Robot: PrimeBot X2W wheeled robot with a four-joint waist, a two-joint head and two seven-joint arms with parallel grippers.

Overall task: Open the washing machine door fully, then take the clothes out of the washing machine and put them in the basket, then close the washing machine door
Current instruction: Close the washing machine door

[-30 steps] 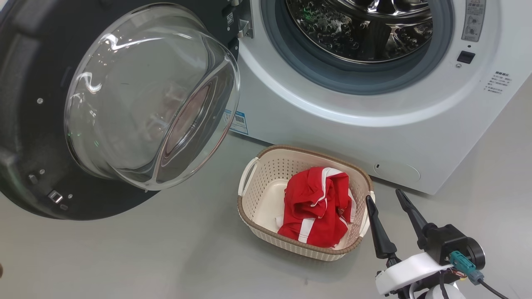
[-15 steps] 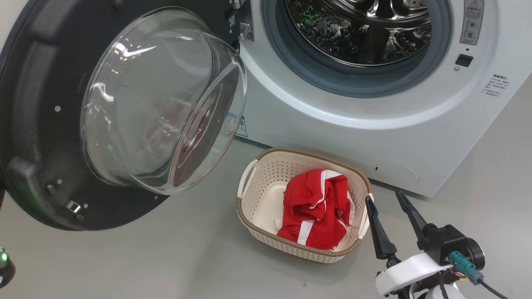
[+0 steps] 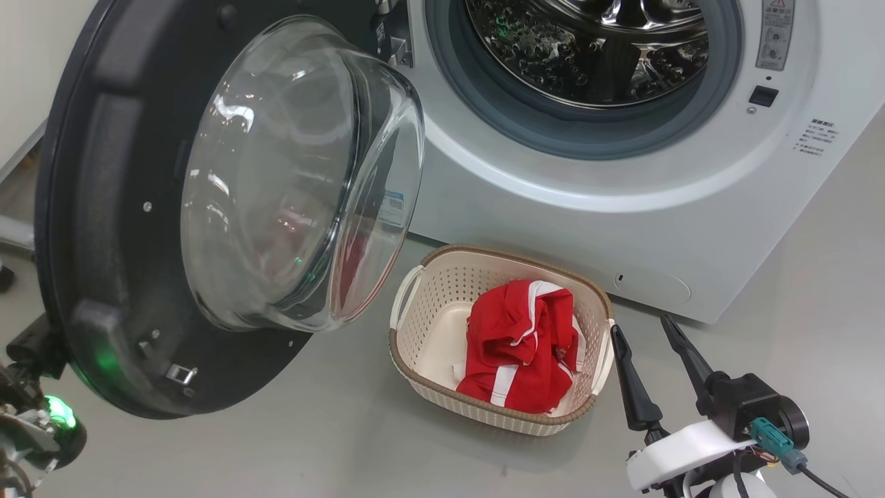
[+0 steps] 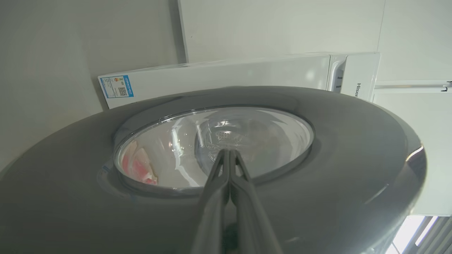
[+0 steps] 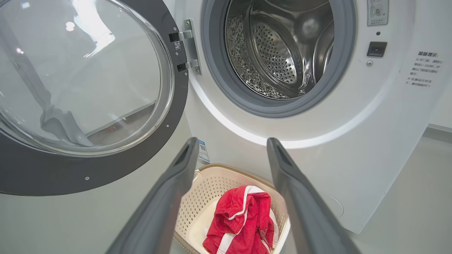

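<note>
Washing machine door [image 3: 90, 207] not yet closed.
Left gripper [image 4: 229, 152], pinched together, faced its glossy outer side; right gripper [image 3: 639, 324] stood wide, empty. Tips could slip on glass.

smooth grey floor [image 3: 290, 443], cream wall [image 3: 34, 62] at upper left, pale wall panels [image 4: 275, 28], bright light [image 4: 420, 234] low in one corner

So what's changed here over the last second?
The washing machine door has swung a little toward the washing machine, toward closing. The left gripper, shut, points at the door's outer side, and part of that arm has come into the head view's lower left. The basket, the clothes in it and the open right gripper stayed put.
</note>
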